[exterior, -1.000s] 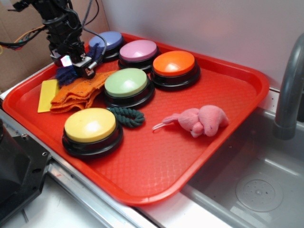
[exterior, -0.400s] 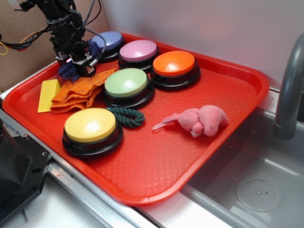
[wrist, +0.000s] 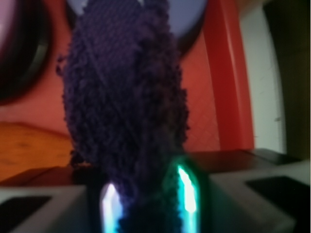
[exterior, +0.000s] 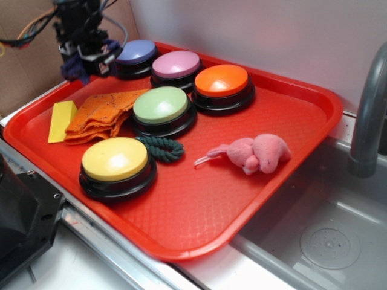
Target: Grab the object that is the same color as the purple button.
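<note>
My gripper point(exterior: 86, 53) hangs above the tray's far left corner, shut on the dark indigo-purple knitted cloth point(exterior: 71, 67), which dangles clear of the tray. In the wrist view the cloth point(wrist: 124, 107) fills the middle, pinched between my two fingers point(wrist: 187, 194); my gripper point(wrist: 148, 199) sits at the bottom. The purple button point(exterior: 136, 52) with its blue-violet top stands just right of the gripper at the tray's back; its top edge shows in the wrist view point(wrist: 187, 17).
The red tray point(exterior: 290, 145) also holds a lilac button point(exterior: 176, 64), orange button point(exterior: 221, 81), green button point(exterior: 160, 105), yellow button point(exterior: 115, 159), orange cloth point(exterior: 100, 113), yellow block point(exterior: 61, 119), green rope ring point(exterior: 162, 147) and pink plush point(exterior: 254, 153). A sink and grey faucet point(exterior: 369, 115) lie right.
My gripper has risen and moved back-left with the purple cloth, lifting it off the orange cloth and clear of the tray.
</note>
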`<state>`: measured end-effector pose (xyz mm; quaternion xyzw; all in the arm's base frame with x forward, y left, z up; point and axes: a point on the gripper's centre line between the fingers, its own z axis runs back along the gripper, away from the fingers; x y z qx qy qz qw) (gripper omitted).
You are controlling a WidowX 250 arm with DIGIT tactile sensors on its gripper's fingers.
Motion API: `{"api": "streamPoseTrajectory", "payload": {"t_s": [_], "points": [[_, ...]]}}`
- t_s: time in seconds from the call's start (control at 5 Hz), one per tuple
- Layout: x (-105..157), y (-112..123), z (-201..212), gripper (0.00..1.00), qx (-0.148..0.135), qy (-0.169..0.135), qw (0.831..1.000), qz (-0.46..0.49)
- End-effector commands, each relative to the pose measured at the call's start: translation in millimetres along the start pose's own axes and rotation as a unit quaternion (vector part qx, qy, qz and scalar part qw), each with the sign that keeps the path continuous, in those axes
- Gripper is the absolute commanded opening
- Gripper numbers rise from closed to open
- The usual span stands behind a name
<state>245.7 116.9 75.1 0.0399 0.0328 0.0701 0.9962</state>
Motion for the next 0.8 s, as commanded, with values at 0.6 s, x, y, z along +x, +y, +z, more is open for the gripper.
{"api": "streamPoseTrajectory", "payload": {"t_s": [0.6], "points": [[-56.1,-137.0,98.5,0.0,-0.043,-0.028,0.987,-0.151]]}}
